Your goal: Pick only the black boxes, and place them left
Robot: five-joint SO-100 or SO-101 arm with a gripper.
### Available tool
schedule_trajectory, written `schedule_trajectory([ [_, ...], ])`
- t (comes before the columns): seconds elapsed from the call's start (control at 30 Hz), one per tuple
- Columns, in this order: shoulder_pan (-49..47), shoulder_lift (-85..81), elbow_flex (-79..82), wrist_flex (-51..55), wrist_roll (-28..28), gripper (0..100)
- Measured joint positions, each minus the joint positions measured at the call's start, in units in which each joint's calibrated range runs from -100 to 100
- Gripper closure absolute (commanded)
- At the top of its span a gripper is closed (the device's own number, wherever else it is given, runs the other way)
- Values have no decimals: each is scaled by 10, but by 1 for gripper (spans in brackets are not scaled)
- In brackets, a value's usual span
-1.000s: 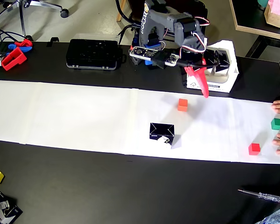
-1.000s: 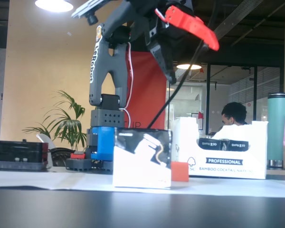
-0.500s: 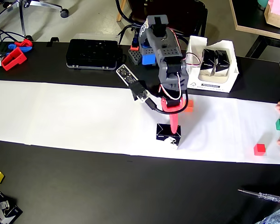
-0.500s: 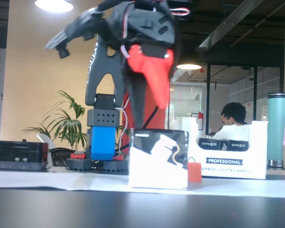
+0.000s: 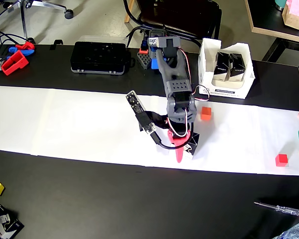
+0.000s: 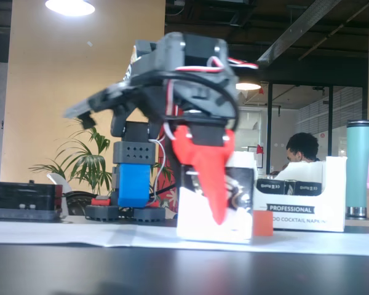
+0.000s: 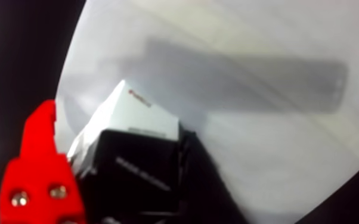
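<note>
1. While the white paper strip (image 5: 89, 124) spans the table under the gripper (image 5: 182, 149), a carton tray (image 5: 226, 84) stands well behind it with two more black boxes (image 5: 228, 65) inside.
2. The black box (image 5: 193, 144) sits on the paper right against the red finger (image 6: 206, 178); the blurred wrist view suggests contact, yet I cannot tell if the jaws clamp it.
3. An orange cube (image 5: 206, 113) lies just behind the gripper.
</note>
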Motion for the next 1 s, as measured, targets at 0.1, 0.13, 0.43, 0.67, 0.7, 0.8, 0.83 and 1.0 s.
schedule_trajectory([
  [0.1,-25,0,0,-3,0,86],
  [0.13,-31,0,0,-5,0,86],
  [0.43,-81,-74,19,14,73,86],
  [0.67,-217,-385,169,14,161,86],
  [0.7,-250,-418,170,15,161,86],
  [0.8,-339,-486,171,16,159,86],
  [0.83,-371,-503,171,16,159,86],
  [1.0,-533,-544,171,66,161,86],
])
